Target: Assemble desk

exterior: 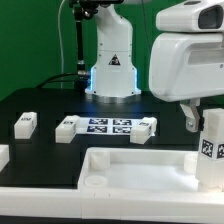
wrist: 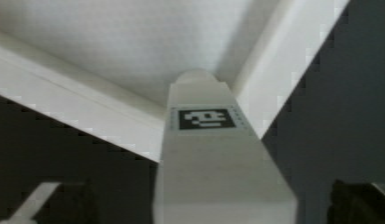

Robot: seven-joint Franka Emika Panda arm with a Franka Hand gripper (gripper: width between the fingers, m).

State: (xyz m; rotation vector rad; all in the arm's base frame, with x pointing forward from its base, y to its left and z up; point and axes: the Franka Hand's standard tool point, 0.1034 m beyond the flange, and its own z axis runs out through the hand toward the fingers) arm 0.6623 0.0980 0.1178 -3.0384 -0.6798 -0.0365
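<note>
The end effector (exterior: 200, 120) is seen fully open, with its fingers on either side of an upright tagged leg (wrist: 207, 150) and nothing gripped. The leg is stood at a corner of the rimmed desk panel (exterior: 130, 165), which is laid on the black worktop (exterior: 50, 100).

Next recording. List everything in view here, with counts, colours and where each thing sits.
desk panel: 1, white, rimmed, at the front of the table.
upright leg: 1, white with a black-and-white tag, standing at the panel's end on the exterior view's right.
loose legs: 3, white, lying behind the panel; two flank the marker board, one lies further to the exterior view's left.
marker board: 1, white with black tags, mid-table.
cut-off white piece: 1, at the exterior view's left edge; cannot tell what it is.
table: 1, black.
robot base: 1, white, at the back.
gripper: 1, white housing, open, astride the upright leg.
</note>
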